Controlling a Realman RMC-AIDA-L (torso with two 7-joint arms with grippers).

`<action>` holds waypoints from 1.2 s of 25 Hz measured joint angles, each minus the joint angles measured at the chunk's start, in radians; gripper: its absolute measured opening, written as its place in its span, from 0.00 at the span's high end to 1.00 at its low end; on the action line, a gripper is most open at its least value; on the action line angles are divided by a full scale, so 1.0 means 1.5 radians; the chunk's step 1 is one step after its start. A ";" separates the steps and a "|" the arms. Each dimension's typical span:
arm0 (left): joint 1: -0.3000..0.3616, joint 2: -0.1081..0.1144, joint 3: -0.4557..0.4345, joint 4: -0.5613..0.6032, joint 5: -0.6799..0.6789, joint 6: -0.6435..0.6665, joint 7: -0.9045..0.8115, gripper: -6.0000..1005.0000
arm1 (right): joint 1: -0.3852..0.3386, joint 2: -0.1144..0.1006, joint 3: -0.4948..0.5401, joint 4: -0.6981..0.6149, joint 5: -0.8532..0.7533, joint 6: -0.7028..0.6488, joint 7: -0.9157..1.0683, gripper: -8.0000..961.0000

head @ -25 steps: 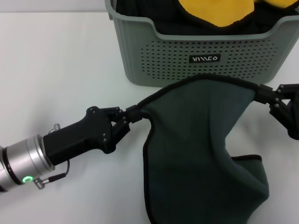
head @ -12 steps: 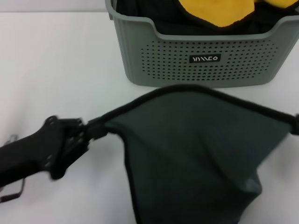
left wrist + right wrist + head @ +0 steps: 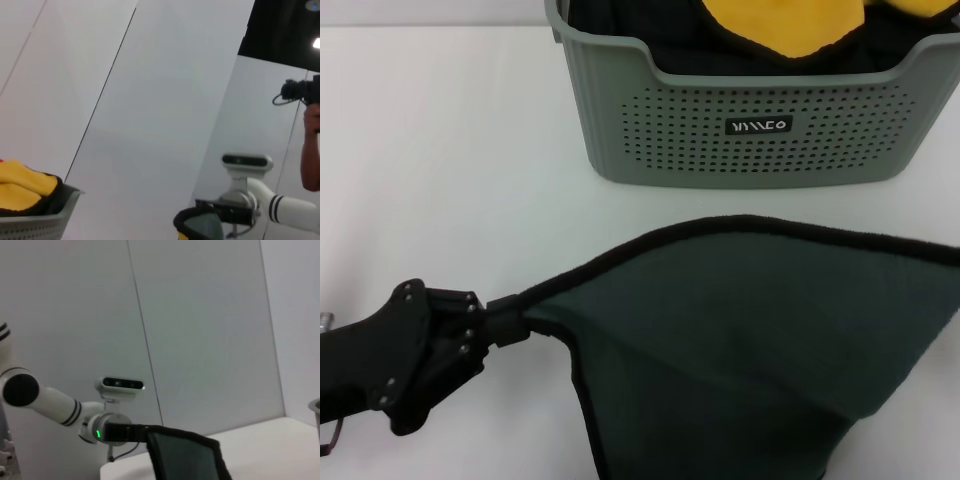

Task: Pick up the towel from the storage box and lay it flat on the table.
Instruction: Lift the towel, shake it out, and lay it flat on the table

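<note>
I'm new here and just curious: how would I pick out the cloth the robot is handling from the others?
Find the pale grey-green perforated plastic basket at the back of the white table. In front of it a dark grey-green fleecy towel with black stitched edging is stretched out, one corner pinched by the left gripper. The other cloths are yellow and lie inside the basket.

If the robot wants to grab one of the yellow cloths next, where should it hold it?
Best guess: pinch the yellow cloth at its black-stitched edge, where it lies on top of the pile, coming straight down from above, since the storage box walls block the sides. Both arms are busy now: the left end effector grips a corner of the towel.
</note>
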 joint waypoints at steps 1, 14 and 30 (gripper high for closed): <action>0.002 0.002 -0.001 0.004 -0.001 0.000 -0.001 0.97 | 0.000 0.000 0.000 -0.017 0.000 0.008 0.016 0.99; 0.015 0.006 -0.010 0.091 -0.029 0.001 -0.078 0.97 | 0.116 -0.028 0.038 -0.169 -0.113 0.035 0.267 0.99; 0.080 -0.006 0.025 0.206 -0.054 0.004 -0.179 0.97 | 0.119 0.010 0.024 -0.275 -0.063 -0.070 0.402 0.99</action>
